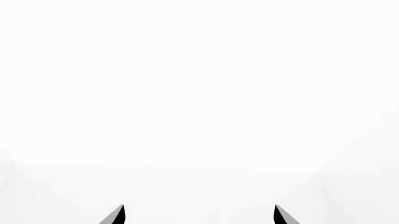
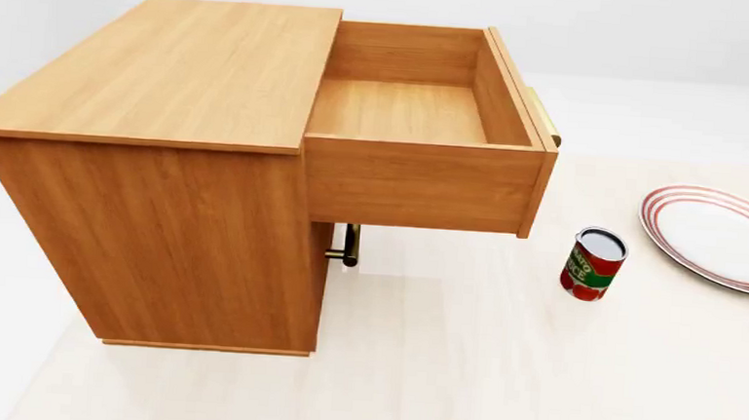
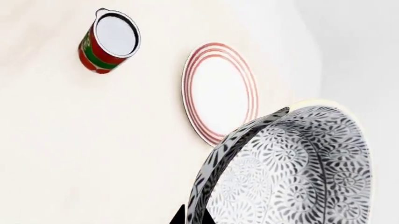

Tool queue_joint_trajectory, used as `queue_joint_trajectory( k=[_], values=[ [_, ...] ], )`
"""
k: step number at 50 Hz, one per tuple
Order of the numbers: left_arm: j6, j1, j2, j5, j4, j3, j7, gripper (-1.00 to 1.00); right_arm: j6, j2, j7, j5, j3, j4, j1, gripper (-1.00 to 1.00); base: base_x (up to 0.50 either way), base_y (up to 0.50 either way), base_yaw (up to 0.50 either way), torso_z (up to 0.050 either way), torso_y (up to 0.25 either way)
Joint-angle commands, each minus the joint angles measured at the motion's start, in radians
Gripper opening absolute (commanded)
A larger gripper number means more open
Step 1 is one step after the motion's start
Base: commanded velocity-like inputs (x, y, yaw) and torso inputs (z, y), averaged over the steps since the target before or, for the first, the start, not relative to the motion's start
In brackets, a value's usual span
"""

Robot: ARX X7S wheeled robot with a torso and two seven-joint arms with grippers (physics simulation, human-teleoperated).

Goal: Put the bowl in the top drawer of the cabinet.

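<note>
Taking the orange-brown wood-grain cabinet as your landmark and reading the head view from left to right: the cabinet itself is standing at the left on the pale floor, its flat top bare. Its top drawer, a shallow box of the same wood, is jutting out fully to the cabinet's right, showing a bare wooden bottom, with a sliver of its brass bar handle peeking past the front panel. Under that drawer, against the cabinet's front, the brass handle of the lower drawer is showing. Further right of the cabinet, a small red-and-green tin can is standing upright, and beyond it a flat white plate with red rim rings is lying on the floor.

Your left gripper is facing plain white, its two dark fingertips spread wide with nothing between them.

Your right gripper is showing only a dark tip right at the rim of the small deep bowl with the dark blue-grey speckled pattern; I cannot tell how far it is closing. The bowl is hanging tilted on its side above the floor, overlapping the plate's edge in that wrist view, well away from the drawer.
</note>
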Motion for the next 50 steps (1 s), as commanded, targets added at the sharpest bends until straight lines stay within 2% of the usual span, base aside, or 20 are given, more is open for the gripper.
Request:
queue_joint_trajectory(
  k=[1, 11, 21, 25, 28, 29, 43, 50],
  values=[
    [0.013, 0.001, 0.003, -0.002, -0.003, 0.001, 0.008, 1.00, -0.210, -0.057, -0.313, -0.213, -0.027, 0.079, 0.083, -1.00, 0.00, 0.00, 0.00, 0.000, 0.000],
    [0.035, 0.003, 0.007, 0.010, -0.007, 0.005, 0.027, 1.00, -0.509, -0.250, -0.493, -0.240, 0.018, 0.361, 0.031, -1.00, 0.00, 0.00, 0.00, 0.000, 0.001],
    [0.052, 0.004, 0.016, 0.007, -0.011, 0.003, 0.032, 1.00, -0.736, -0.473, -0.641, -0.240, 0.069, 0.708, -0.024, -1.00, 0.00, 0.00, 0.00, 0.000, 0.000],
    [0.060, 0.005, 0.018, 0.012, -0.013, 0.004, 0.037, 1.00, -0.909, -0.622, -0.697, -0.244, 0.104, 0.975, -0.076, -1.00, 0.00, 0.00, 0.00, 0.000, 0.000],
    [0.065, 0.005, 0.021, 0.017, -0.013, 0.005, 0.038, 1.00, -1.105, -0.783, -0.767, -0.246, 0.139, 1.298, -0.125, -1.00, 0.00, 0.00, 0.00, 0.000, 0.000],
    [0.066, 0.005, 0.021, 0.018, -0.014, 0.005, 0.038, 1.00, -1.134, -0.811, -0.779, -0.248, 0.151, 1.346, -0.130, -1.00, 0.00, 0.00, 0.00, 0.000, 0.000],
    [0.084, 0.006, 0.030, 0.031, -0.016, 0.005, 0.036, 1.00, -1.164, -0.951, -0.781, -0.519, 0.524, 1.349, -0.160, -1.00, 0.00, 0.00, 0.00, 0.000, 0.001],
    [0.088, 0.007, 0.031, 0.036, -0.017, 0.006, 0.032, 1.00, -1.197, -0.997, -0.776, -0.614, 0.653, 1.349, -0.172, -1.00, 0.00, 0.00, 0.00, 0.000, 0.000]
  ],
)
